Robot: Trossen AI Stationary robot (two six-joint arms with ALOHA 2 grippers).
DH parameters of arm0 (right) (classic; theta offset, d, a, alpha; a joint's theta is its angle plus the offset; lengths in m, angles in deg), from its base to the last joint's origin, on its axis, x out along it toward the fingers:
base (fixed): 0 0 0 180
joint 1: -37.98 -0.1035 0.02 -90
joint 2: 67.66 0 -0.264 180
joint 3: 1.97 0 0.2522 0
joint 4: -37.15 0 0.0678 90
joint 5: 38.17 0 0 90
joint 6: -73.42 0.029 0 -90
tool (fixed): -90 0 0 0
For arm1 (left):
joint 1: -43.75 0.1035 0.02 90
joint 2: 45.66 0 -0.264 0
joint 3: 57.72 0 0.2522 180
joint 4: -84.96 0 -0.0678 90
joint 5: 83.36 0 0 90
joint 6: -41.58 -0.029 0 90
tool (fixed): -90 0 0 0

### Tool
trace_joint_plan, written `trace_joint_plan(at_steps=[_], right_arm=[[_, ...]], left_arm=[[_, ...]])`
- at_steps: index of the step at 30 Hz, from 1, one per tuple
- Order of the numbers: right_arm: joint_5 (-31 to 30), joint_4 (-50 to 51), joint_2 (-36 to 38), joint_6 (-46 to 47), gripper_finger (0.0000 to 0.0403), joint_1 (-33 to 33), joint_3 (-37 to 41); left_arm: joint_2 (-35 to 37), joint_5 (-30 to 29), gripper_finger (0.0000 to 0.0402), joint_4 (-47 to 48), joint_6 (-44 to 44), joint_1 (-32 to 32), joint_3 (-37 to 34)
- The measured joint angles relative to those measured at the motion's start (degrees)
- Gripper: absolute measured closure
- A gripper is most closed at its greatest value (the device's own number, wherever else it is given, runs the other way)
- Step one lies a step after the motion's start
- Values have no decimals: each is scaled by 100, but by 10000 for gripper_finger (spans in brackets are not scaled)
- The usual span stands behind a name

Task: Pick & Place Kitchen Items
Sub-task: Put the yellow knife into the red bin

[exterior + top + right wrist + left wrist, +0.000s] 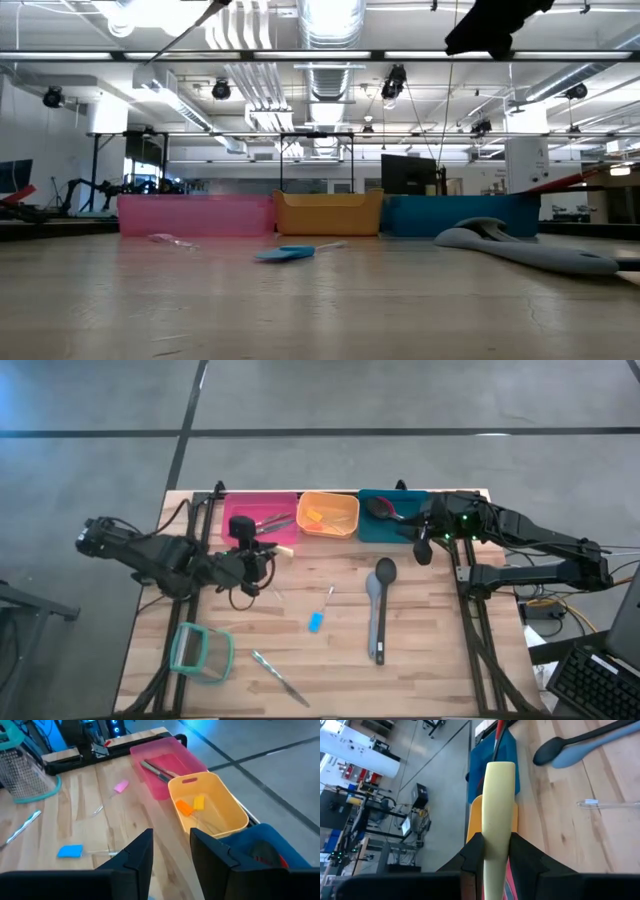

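Observation:
My left gripper [268,553] hangs just in front of the pink bin [262,515], shut on a pale yellow utensil handle [497,805]. My right gripper [172,855] stands open with nothing between its fingers, by the near right corner of the teal bin [385,520]. A red-handled black spoon [383,508] lies in that bin. On the table lie a long grey spoon [378,605], a small blue piece [316,622], a slim metal knife [278,677] and a tiny pink piece [121,786]. My left gripper pinches the pale yellow handle's lower part [495,852] between its two fingers [472,857]. The handle runs along the fingers and sticks out well ahead of them. The fingers slant down toward the table's right side. The handle is lifted clear of the table; its other end is hidden behind the gripper.
The orange bin [328,515] between the pink and teal ones holds small orange and yellow pieces [192,805]. Metal utensils [157,770] lie in the pink bin. A teal-rimmed clear container [200,652] stands near the front left. Bare wood lies between the spoon and the right arm's frame.

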Motion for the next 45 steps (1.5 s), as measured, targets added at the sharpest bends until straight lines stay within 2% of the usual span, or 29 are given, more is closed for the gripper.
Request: trace_joint_plan(at_steps=[8, 15, 21, 25, 30, 33, 35, 40, 42, 45], right_arm=[[-35, -198, 1, -714, 317, 0, 0], [-1020, -972, -21, -1748, 345, 2, 0], [-1242, -1044, -43, -2272, 357, 17, 0], [-1229, -1025, -125, -2153, 358, 15, 61], [-964, -978, -281, -2041, 342, 15, 189], [-569, -1045, -365, -2021, 329, 15, 271], [-110, -1301, -424, -1965, 320, 13, 373], [1084, -2346, -637, -1942, 301, -2, 812], [1252, -2733, -762, -1942, 295, -7, 947], [1287, -3101, -1076, -1888, 286, -17, 1010]], left_arm=[[62, 0, 334, -27, -77, 362, -139], [82, -26, 334, -290, 23, 1066, -148], [82, 60, 334, -378, 192, 1573, -172], [102, 171, 334, -1239, -212, 1693, -513], [289, 1466, 334, -2892, -1231, 1823, -1478], [510, 1875, 334, -3769, -1563, 1955, -2034], [685, 2373, 334, -4426, -1657, 2058, -2433], [1037, 4464, 334, -6461, -1763, 2385, -3473], [1095, 4892, 334, -7241, -1732, 2483, -3867], [1093, 5203, 334, -8547, -1547, 2543, -4423]])
